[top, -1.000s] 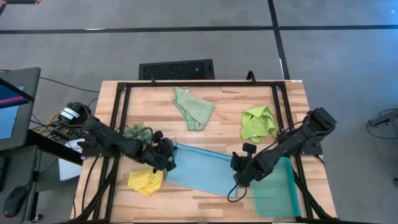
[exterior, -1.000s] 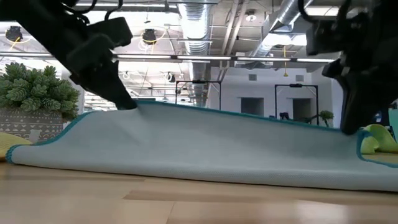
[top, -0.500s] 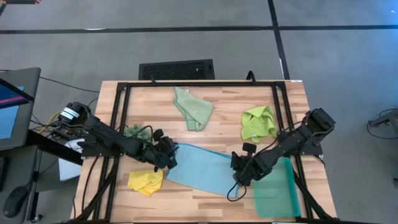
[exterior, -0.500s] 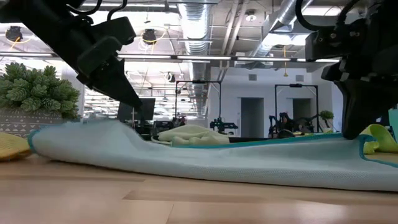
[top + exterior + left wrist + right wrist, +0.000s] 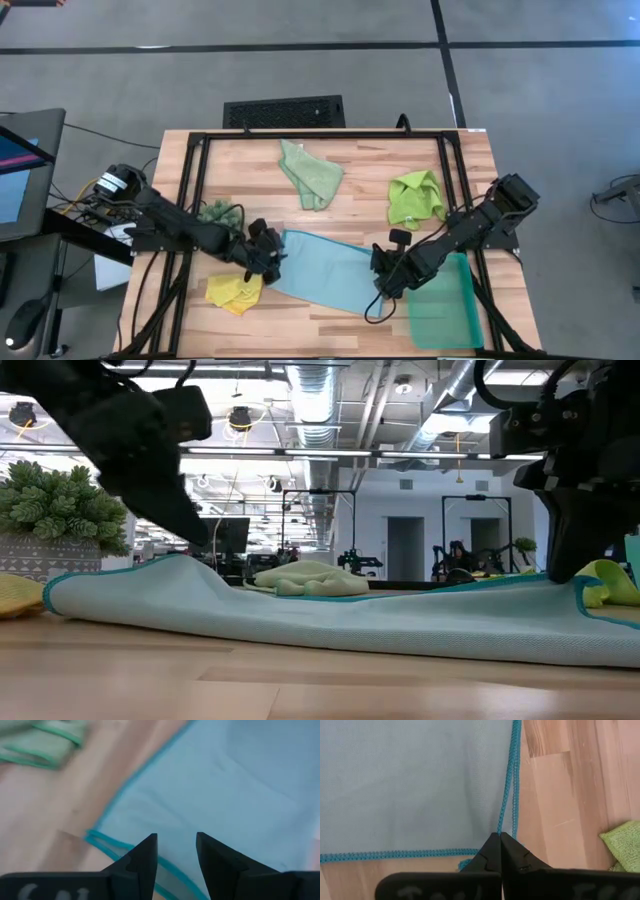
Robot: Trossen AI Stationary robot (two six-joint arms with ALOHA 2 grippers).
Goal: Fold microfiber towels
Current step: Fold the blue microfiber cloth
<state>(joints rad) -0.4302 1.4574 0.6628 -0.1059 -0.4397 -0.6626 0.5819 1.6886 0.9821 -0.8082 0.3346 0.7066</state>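
The right gripper (image 5: 500, 836) is pinching the teal-stitched corner of the light blue towel (image 5: 325, 270), its fingers pressed together on the hem, low at the towel's right end. The left gripper (image 5: 176, 845) is hovering over the towel's opposite corner with its fingers spread apart — nothing between them. The blue towel is lying spread across the front middle of the wooden table (image 5: 370, 165). The yellow towel (image 5: 233, 291) is sitting just beside the left gripper, the sage green towel (image 5: 311, 174) and lime green towel (image 5: 416, 198) farther back — both crumpled.
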